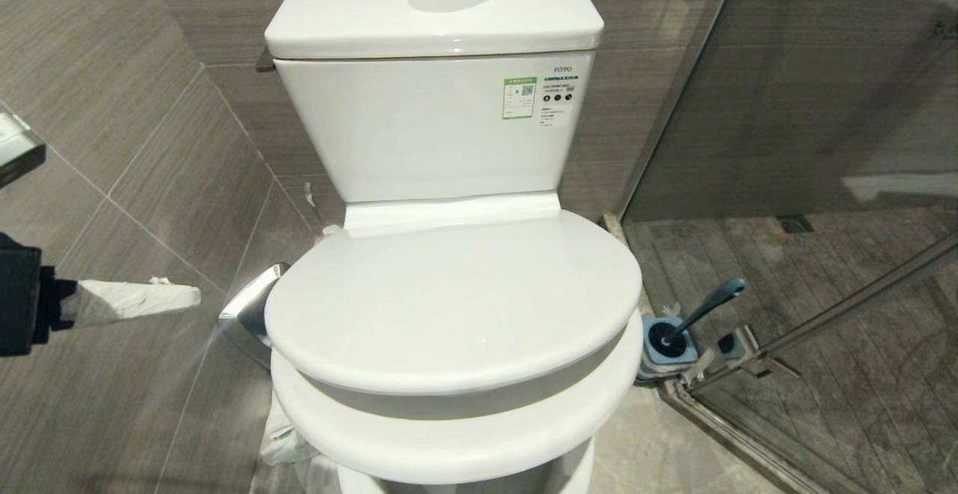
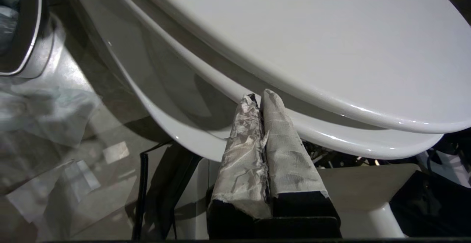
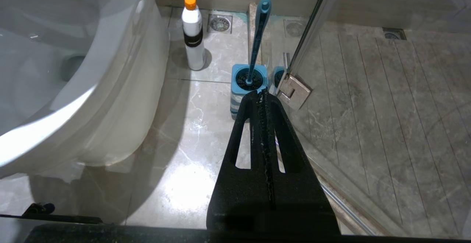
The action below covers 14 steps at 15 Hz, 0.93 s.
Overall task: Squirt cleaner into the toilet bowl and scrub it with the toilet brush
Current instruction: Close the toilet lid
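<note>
White ceramic fills the head view: the toilet bowl (image 1: 456, 434) stands against the grey tiled wall with its lid (image 1: 449, 299) and seat both partly raised, long axis running from the cistern (image 1: 434, 127) toward the robot. The left claw (image 1: 196, 297), wrapped in white cloth, reaches in level from the left, its tips pointing at the side of the lid; its fingers (image 2: 274, 105) are pressed together, holding nothing, just beside the seat rim. The right claw (image 3: 263, 94) is closed and empty, low over the floor. The toilet brush (image 3: 257, 37) stands in its square blue holder (image 3: 248, 84) on the floor right of the bowl, by the glass shower door, its handle leaning up and away. The cleaner (image 3: 193, 33) stands upright on the floor, orange cap up, between the bowl and the brush
</note>
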Available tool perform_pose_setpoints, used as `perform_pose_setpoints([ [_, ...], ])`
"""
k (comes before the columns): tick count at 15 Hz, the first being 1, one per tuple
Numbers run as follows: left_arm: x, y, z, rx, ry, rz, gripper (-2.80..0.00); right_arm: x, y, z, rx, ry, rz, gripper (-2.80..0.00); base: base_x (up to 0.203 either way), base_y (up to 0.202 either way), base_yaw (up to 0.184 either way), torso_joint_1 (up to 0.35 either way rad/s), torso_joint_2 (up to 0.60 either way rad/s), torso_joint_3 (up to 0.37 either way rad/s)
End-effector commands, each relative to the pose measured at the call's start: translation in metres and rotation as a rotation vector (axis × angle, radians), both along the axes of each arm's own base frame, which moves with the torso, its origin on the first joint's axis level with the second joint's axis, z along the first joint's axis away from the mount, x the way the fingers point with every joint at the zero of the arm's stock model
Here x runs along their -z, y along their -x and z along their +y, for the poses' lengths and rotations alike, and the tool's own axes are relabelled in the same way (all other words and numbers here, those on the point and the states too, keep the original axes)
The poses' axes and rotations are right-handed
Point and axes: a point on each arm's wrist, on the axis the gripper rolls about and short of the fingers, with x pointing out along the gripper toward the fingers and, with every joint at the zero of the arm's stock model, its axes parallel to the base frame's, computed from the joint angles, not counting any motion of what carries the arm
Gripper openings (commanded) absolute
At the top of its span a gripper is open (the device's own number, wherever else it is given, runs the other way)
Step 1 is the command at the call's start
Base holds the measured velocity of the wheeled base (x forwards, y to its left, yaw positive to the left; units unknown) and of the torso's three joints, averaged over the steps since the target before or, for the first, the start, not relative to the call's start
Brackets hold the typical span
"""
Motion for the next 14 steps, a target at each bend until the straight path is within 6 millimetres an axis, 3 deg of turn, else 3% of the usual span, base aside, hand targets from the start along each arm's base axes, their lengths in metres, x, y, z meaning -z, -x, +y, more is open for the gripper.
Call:
perform_pose_setpoints([
  [1,-0.002,-0.002,-0.002,-0.008,-0.023,-0.003,-2.8,0.0,0.0,0.0,-0.001,0.001,0.001,-2.8,0.0,0.0,0.0,0.0,0.01,0.097],
  [8,-0.026,-0.009,-0.031,-0.175,-0.327,-0.125,-2.8,0.0,0.0,0.0,-0.001,0.001,0.001,-2.8,0.0,0.0,0.0,0.001,0.0,0.182],
  [11,-0.03,-0.015,-0.036,-0.203,-0.366,-0.138,-2.8,0.0,0.0,0.0,-0.001,0.001,0.001,-2.8,0.0,0.0,0.0,0.002,0.0,0.111],
  [14,-0.029,-0.038,-0.041,-0.201,-0.377,-0.111,-2.8,0.0,0.0,0.0,-0.001,0.001,0.001,-2.8,0.0,0.0,0.0,0.001,0.0,0.011],
])
